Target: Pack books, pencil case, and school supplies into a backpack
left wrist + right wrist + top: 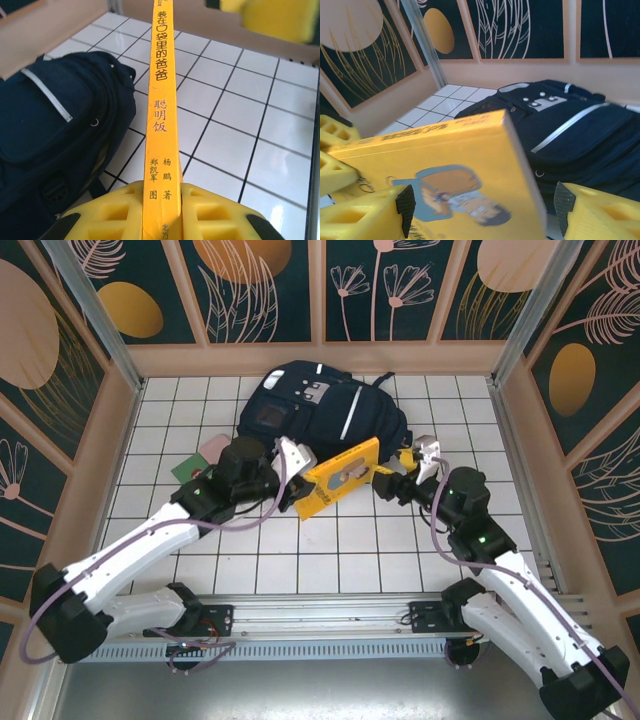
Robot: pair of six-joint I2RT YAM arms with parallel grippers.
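White tiled tabletop [330, 560], dark grid lines. Dark floral wall panels [260, 290], tan frames. Near-edge rail [330, 625], seemingly metal.

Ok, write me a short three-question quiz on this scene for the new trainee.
1. True or false: the left claw is shut on the yellow book.
2. Where does the backpack lie? A) beyond the book, toward the far wall; B) at the near edge by the arm bases; C) on top of the book.
3. In one word, how do the jaws of the right claw stand?
Key: 1 true; 2 A; 3 open, around the book's end.
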